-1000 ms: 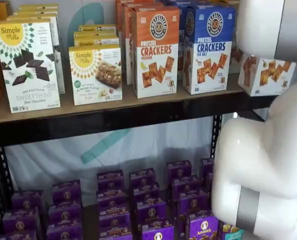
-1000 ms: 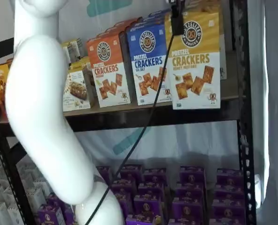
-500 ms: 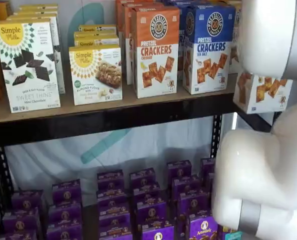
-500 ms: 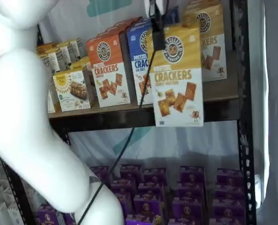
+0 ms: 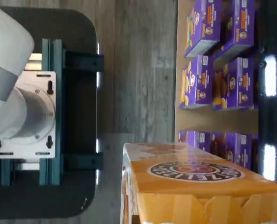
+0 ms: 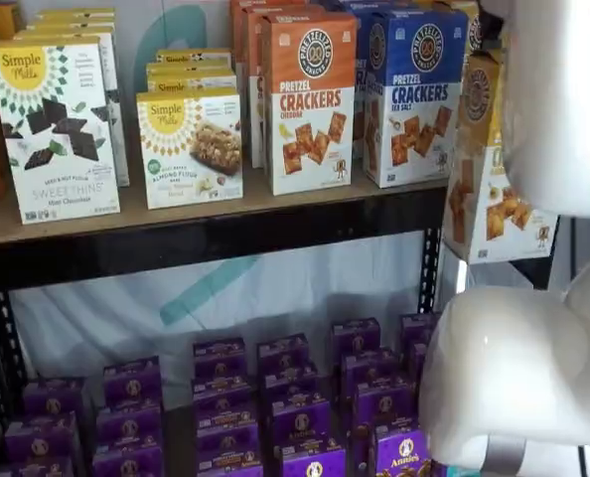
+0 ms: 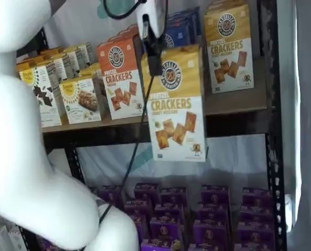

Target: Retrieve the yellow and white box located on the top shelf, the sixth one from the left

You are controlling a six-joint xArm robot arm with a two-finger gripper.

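Black fingers of the hand [image 7: 154, 57] are clamped on the yellow and white box's [image 7: 177, 104] top, one tip showing in front of the carton. It hangs clear of the top shelf [image 7: 234, 107], farther out and lower than before. In a shelf view the white arm [image 6: 563, 109] cuts off its right side.

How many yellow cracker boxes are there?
2. One yellow and white box hangs in the gripper, clear of the top shelf. Another yellow box stands on that shelf; more may hide behind it.
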